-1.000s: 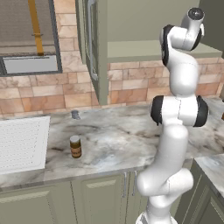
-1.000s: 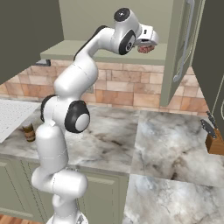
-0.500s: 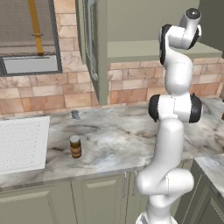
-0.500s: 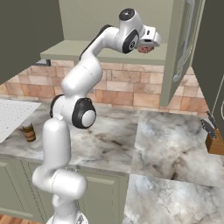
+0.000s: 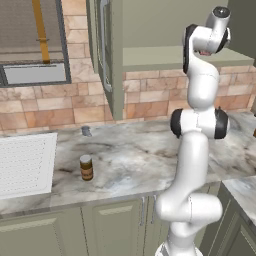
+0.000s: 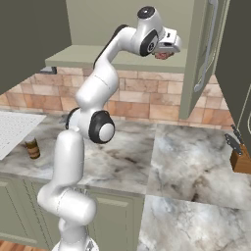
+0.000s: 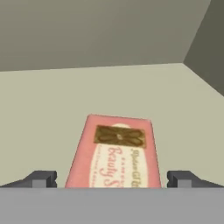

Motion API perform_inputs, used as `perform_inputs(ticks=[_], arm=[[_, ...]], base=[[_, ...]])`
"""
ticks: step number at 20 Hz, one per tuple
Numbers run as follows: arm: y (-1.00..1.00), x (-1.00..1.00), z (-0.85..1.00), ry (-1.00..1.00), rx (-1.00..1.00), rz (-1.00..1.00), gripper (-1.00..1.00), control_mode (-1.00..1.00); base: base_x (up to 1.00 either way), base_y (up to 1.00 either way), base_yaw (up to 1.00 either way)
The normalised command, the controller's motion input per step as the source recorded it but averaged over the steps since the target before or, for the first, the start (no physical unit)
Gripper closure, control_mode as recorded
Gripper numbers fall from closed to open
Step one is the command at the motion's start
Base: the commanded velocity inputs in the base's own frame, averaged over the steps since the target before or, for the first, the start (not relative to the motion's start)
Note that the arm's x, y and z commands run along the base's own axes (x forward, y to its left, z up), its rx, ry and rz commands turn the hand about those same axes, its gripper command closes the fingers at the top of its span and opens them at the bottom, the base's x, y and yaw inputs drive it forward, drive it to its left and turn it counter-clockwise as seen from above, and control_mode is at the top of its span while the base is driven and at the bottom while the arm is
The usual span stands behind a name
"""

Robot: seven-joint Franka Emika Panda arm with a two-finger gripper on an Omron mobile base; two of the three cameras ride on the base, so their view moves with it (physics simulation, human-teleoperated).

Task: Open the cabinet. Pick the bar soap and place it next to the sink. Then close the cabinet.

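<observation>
The cabinet (image 6: 147, 29) is open, with both green doors swung out to the sides; the right door (image 6: 203, 54) shows its long silver handle (image 6: 208, 46), and the left door (image 5: 107, 55) hangs over the counter. The arm reaches up to the cabinet shelf (image 5: 150, 56); the gripper (image 6: 164, 55) is at the front of that shelf.

In the hand view the bar soap (image 7: 114, 153) lies flat on the cabinet floor; it is pink with a gold patch and curly letters on top. The gripper (image 7: 112, 179) is spread wide, one dark fingertip (image 7: 41, 178) on each side of the soap; the soap sits between them, and the tips do not squeeze it.

Below the cabinet is the marble counter (image 5: 140, 160). The white sink (image 5: 25, 162) is far to the left of the cabinet; a small brown jar (image 5: 86, 167) stands near the sink. A wooden knife block (image 6: 240, 157) stands on the counter, off to the right of the cabinet.
</observation>
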Motion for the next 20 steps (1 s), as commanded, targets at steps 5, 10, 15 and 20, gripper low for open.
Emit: perform_inputs(ticks=[5, 10, 15, 20], arm=[[-0.01, -0.05, -0.08, 0.01, 0.01, 0.00, 1.00, -1.00], [-0.02, -0.32, -0.07, 0.00, 0.01, 0.00, 1.00, -1.00], [0.00, -0.56, -0.01, 0.00, 0.00, 0.00, 1.00, -1.00], [0.14, -0.76, -0.22, -0.03, 0.00, 0.00, 1.00, -1.00]], base=[[0.00, 0.00, 0.00], [0.00, 0.00, 0.00], [0.00, 0.00, 0.00], [0.00, 0.00, 0.00]])
